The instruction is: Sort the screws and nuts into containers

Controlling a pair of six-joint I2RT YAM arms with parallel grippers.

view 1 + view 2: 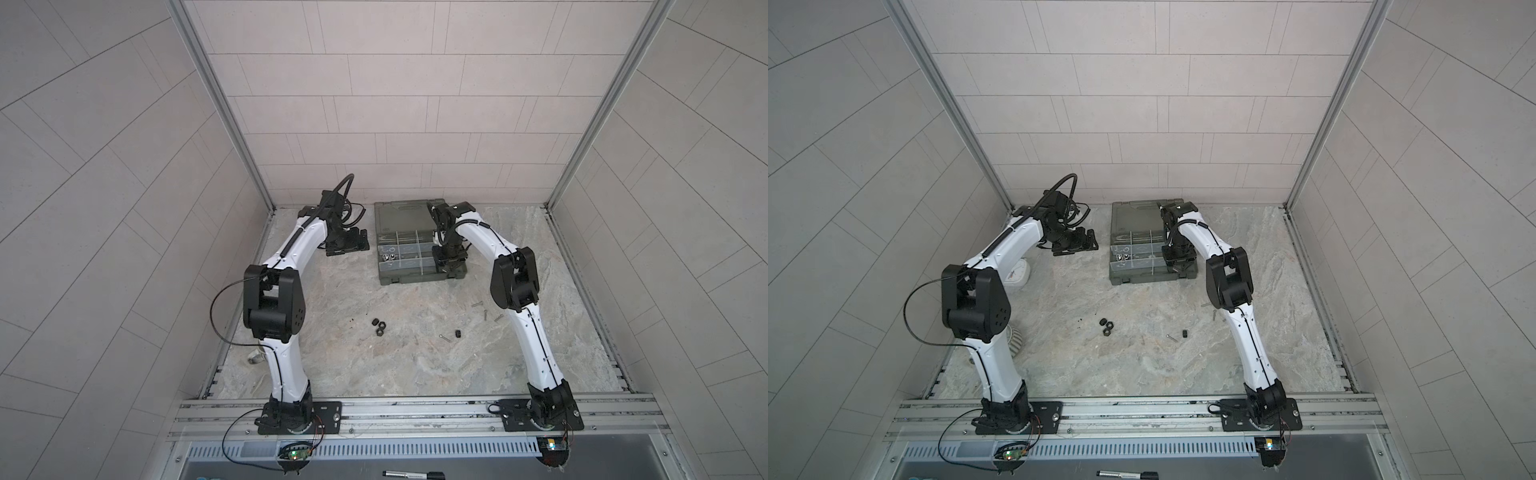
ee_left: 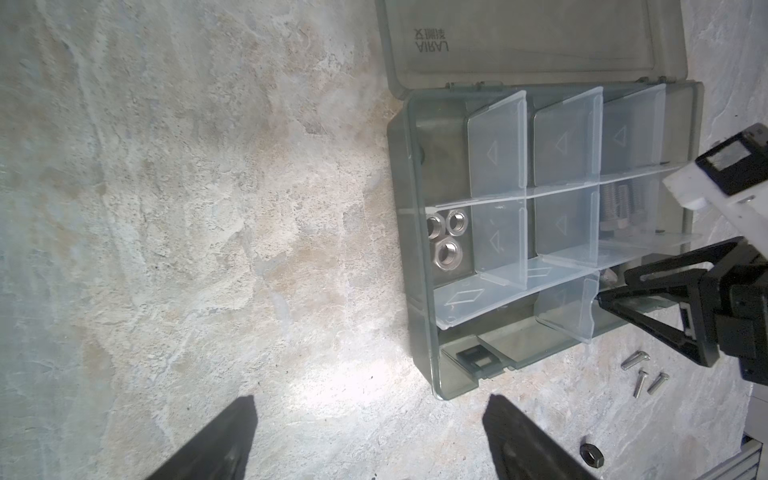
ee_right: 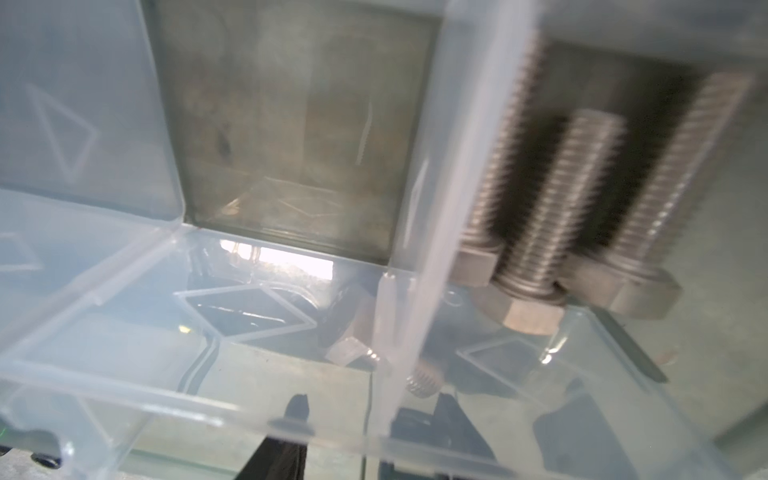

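The screws (image 2: 642,376) toward the right edge of the worktop (image 1: 415,365) look light, stiff and slippery, best pinched across the shank; the right gripper (image 2: 614,287) gapes empty over the containers (image 2: 417,291).

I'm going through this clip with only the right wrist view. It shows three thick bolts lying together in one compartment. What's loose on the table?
Observer: In both top views, three black nuts lie clustered mid-table, in front of the organizer case.
Operator: Any screws out there too?
Observer: Yes. Three thin screws lie farther right, and a lone screw lies beside a fourth black nut.
Operator: Are any nuts in the case yet?
Observer: Three silver nuts share one compartment on the case's left side.
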